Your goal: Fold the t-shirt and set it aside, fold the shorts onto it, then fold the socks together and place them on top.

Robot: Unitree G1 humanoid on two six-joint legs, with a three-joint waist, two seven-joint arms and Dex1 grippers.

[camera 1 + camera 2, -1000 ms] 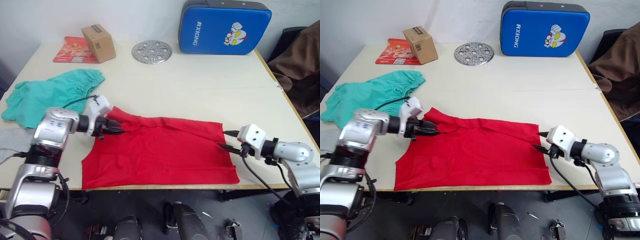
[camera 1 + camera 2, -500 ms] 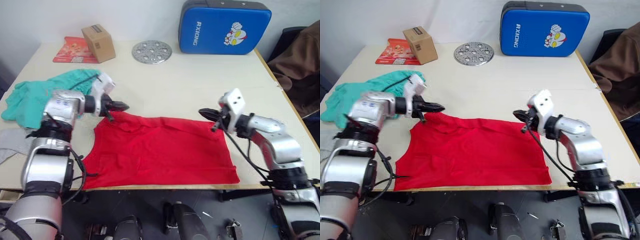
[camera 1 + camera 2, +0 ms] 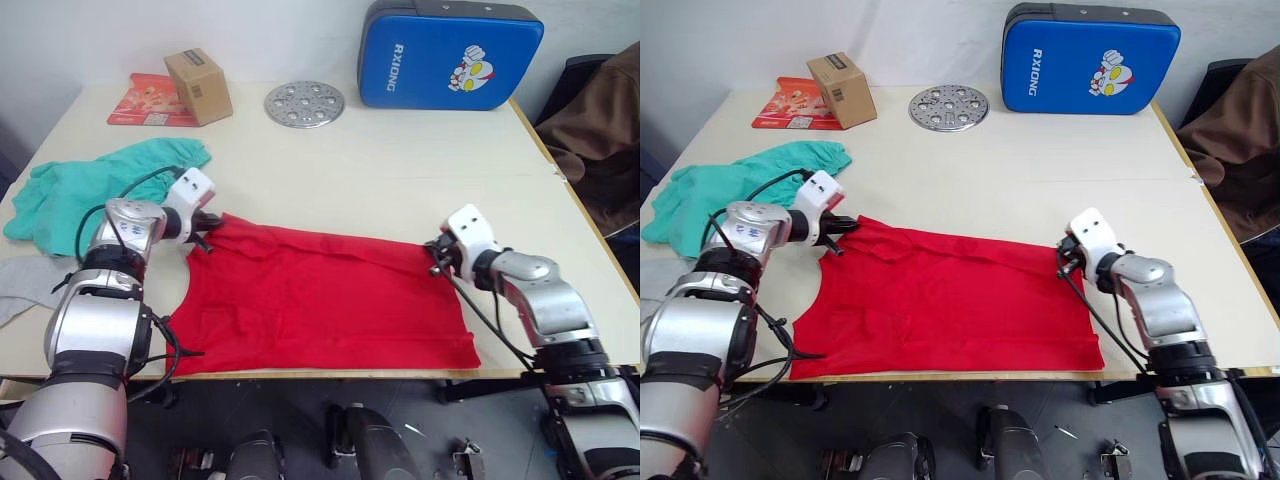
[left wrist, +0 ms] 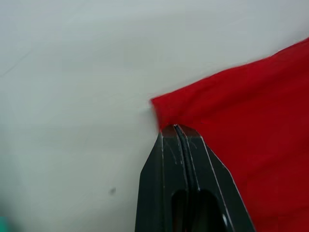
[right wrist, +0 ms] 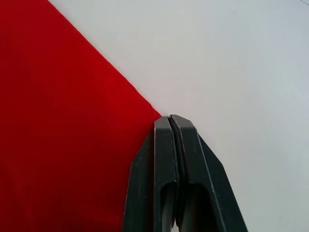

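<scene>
We pinch the t-shirt point(image 3: 320, 300) far corners: left gripper point(image 4: 175, 127) at 9 o'clock, right gripper point(image 5: 171, 118) at 3, both clamped on cloth. Keep edge taut, move hands evenly w/ fold.

The socks point(image 3: 22, 283) run off the picture's edge; the t-shirt point(image 3: 320, 305) print seems hidden.

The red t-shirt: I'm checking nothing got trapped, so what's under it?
The t-shirt lies flat on the table, with no bulge showing. Both grippers, left and right, pinch its far corners. Whatever is beneath the cloth is covered.
</scene>
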